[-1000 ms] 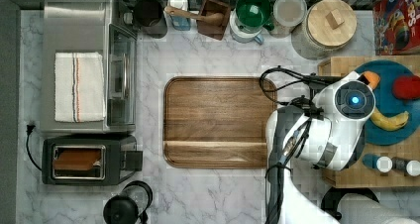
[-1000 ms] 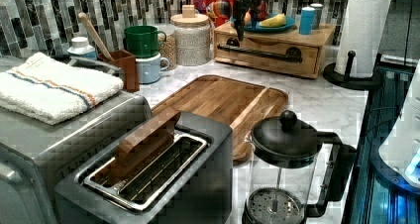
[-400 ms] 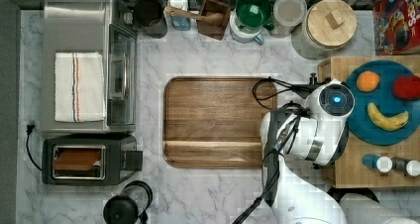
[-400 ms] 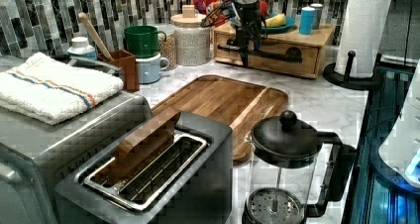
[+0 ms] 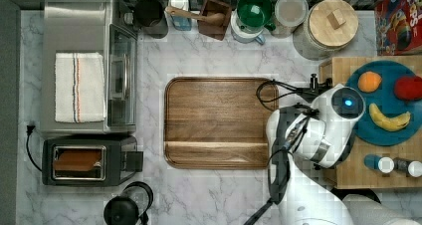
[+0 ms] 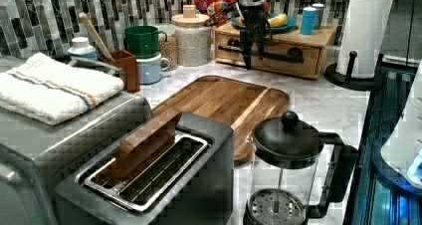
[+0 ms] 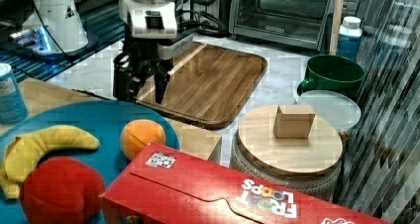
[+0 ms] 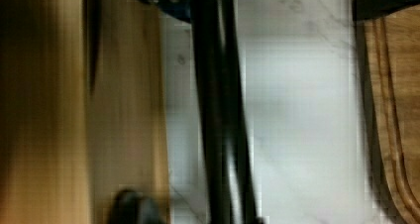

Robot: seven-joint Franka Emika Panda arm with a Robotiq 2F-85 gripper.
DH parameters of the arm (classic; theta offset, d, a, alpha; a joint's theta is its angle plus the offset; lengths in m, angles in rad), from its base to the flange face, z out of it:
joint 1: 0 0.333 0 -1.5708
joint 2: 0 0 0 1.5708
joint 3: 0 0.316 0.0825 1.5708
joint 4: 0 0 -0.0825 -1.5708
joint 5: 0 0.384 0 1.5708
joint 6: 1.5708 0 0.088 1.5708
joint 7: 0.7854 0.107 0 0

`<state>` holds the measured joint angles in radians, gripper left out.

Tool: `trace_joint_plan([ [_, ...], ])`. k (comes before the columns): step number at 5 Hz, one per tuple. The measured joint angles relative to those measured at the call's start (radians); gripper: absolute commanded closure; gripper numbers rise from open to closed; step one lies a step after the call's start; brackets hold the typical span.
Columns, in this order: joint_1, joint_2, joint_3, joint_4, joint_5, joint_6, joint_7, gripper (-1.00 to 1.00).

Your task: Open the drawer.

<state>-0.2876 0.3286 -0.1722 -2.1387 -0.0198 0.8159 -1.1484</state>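
1. The wide, shallow light-wood drawer (image 6: 271, 53) sat shut in the low wooden box at the back of the marble tabletop (image 6: 318, 103), just beyond the far end of the dark brown rounded wooden tray (image 6: 224, 103), with a blue plate of fruit (image 7: 74, 120) on the box top.
2. It looked stiff and fairly light, likely to slide straight out towards the tray. The long black bar handle (image 6: 278, 57) was the obvious hold: rigid, thin, perhaps smooth, best taken near its middle.
3. The robot's black claw (image 7: 144, 87) hung over the handle on the tray side of the box, fingers wide open, holding nothing.
4. A second earlier it had been up over the plate; it had since come forward and down.
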Motion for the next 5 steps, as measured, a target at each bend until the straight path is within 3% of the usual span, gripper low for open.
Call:
trace_joint_plan([
  [2, -0.037, -0.006, 0.021, 0.000, 0.041, 0.024, -0.023, -1.00],
  [5, 0.006, -0.029, 0.095, -0.055, 0.050, 0.104, 0.122, -1.00],
])
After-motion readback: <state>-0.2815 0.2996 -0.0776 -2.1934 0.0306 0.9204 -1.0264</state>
